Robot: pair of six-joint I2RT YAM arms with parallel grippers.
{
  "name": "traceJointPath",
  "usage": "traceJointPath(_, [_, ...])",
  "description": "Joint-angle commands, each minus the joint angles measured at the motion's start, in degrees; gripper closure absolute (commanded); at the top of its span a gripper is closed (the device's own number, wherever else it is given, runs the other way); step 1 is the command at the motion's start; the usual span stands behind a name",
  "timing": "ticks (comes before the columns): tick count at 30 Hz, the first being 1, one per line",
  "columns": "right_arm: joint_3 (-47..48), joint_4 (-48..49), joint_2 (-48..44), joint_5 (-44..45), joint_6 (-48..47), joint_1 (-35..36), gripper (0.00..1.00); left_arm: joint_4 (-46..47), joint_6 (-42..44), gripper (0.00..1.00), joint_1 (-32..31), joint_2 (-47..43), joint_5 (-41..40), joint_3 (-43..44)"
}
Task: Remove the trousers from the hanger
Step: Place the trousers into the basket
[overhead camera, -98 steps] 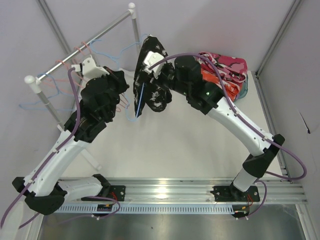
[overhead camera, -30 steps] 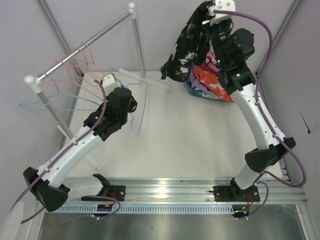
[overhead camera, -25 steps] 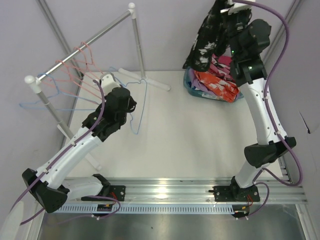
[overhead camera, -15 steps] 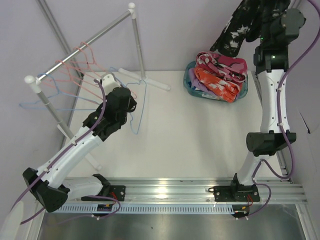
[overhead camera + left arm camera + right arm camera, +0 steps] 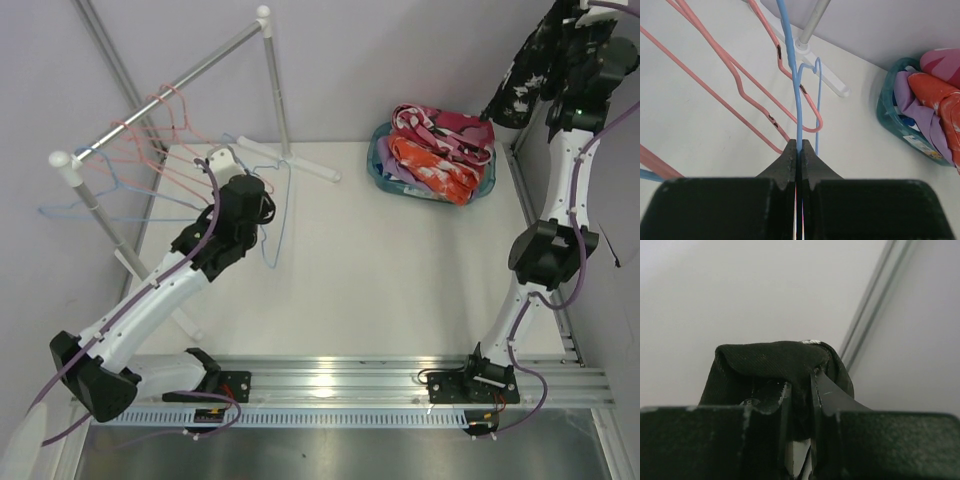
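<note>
High in the far right corner, the right gripper pinches 1 fold of the black speckled trousers, its 2 jaws narrow on the cloth. The pair hangs beyond the teal basket that holds the other pairs. The left gripper is clamped tight on the bare blue hanger near the rack. This looks like the drop-off step. Next, the pair needs bringing over the basket and releasing.

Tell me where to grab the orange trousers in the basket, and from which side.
Probably pinch a raised fold near the middle of the orange trousers, coming straight down from above. They lie crumpled on top of the pile, and the teal basket walls them in on every side; the pink-magenta pair crowds the far edge.
</note>
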Motion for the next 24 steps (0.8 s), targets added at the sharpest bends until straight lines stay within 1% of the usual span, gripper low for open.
traceJointPath(1, [5.13,16.69,1.75,-10.04,-1.38,0.23,1.0,4.75,1.56,1.0,0.52,1.54,-0.87,-0.48])
traceJointPath(6, [4.87,22.49,6.93,-13.91,-2.36,-0.29,1.0,6.33,1.83,1.0,0.52,4.27,1.5,0.48])
traceJointPath(10, [3.82,23.29,8.79,-17.6,-2.63,-0.47,1.0,6.77,2.26,1.0,0.52,5.85,2.65,1.27])
traceJointPath(14, [0.57,26.36,8.62,-22.25,5.0,0.32,1.0,6.69,2.27,1.0,0.61,6.91,3.18,2.24])
traceJointPath(20, [-1.45,24.45,6.86,-27.89,6.51,4.62,1.0,7.21,2.44,1.0,0.96,6.74,3.97,1.19])
traceJointPath(22, [-4.7,22.86,5.55,-30.0,5.38,6.37,1.0,7.39,2.44,1.0,1.22,5.25,3.97,-0.03])
traceJointPath(23, [-6.54,20.77,3.19,-30.35,3.98,7.08,1.0,7.56,2.44,1.0,1.57,4.63,4.23,-0.83])
traceJointPath(24, [-11.86,19.53,1.51,-30.35,-0.47,8.05,1.0,7.65,2.44,1.0,1.75,3.93,4.41,-1.27])
